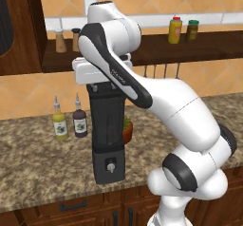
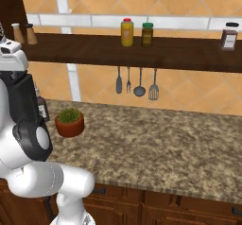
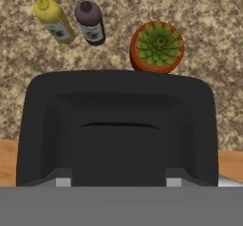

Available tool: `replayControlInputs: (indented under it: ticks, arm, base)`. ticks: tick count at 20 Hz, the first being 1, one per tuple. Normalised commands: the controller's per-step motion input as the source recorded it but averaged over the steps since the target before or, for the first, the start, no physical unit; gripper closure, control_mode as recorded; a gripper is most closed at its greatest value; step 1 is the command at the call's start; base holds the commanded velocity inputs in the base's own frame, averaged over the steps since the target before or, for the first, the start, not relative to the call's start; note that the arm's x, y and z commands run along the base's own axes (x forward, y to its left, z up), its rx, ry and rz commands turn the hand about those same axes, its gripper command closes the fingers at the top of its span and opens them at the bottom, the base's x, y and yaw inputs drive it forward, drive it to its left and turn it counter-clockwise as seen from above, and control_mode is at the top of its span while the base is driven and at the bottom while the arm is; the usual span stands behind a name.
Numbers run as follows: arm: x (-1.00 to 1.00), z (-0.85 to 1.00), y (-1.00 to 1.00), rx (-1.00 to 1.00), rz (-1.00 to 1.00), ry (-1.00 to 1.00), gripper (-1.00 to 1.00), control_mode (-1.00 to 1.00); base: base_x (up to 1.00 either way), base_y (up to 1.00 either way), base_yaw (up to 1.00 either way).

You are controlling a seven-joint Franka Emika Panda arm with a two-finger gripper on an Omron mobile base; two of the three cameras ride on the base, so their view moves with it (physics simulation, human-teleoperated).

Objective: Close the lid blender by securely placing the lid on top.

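Note:
The tall black blender (image 1: 108, 135) stands near the counter's front edge, its boxy base and silver knob (image 1: 110, 167) facing me. The white hand sits directly over the jar's rim. The flat black lid (image 3: 118, 111) fills the hand view, lying square under the hand at the jar's top (image 1: 107, 90). My gripper (image 3: 118, 182) has its fingertips (image 3: 63, 182) pressed against the two sides of the lid's raised middle block, shut on it. In the right base view only a strip of the jar (image 2: 21, 96) shows behind the arm.
Close behind the blender stand a yellow bottle (image 1: 60, 124), a dark bottle (image 1: 79, 120) and a potted succulent (image 3: 157, 47). A dark wall shelf (image 1: 156, 47) with jars runs above. Utensils (image 2: 137, 82) hang under it to the right.

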Motion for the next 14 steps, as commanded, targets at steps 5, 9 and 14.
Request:
replayControlInputs:
  ticks: [5,9,14]
  arm:
    - [0.0,0.0,-0.07,0.0,0.0,0.0,1.0,-1.0]
    - [0.0,0.0,-0.07,0.0,0.0,0.0,1.0,-1.0]
    - [0.0,-0.05,-0.23,0.0,0.0,0.0,1.0,-1.0]
  base:
    - [0.0,0.0,0.0]
    - [0.0,0.0,0.0]
    - [0.0,0.0,0.0]
